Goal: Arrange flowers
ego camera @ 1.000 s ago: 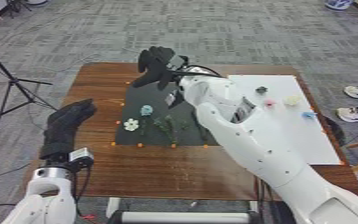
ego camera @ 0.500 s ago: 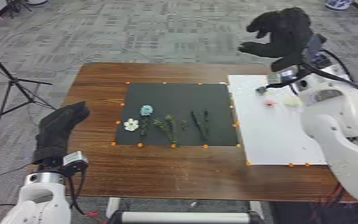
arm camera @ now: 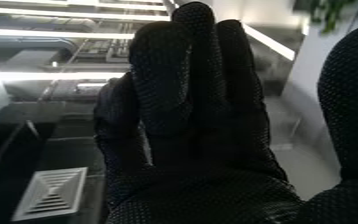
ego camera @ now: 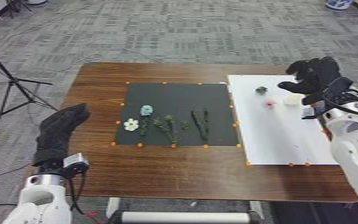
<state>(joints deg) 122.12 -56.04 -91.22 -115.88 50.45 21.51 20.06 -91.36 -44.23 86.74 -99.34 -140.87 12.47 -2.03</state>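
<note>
The right hand (ego camera: 318, 76) hovers, released, by the worktop (ego camera: 158, 175)'s far right corner. The left hand (ego camera: 58, 127), loosely curled, is at its left edge.

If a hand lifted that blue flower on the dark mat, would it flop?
The blue flower might tip bloom-down, since its bloom is much wider than its stem. With so slender a stem, it is probably light and may bend a little.
</note>
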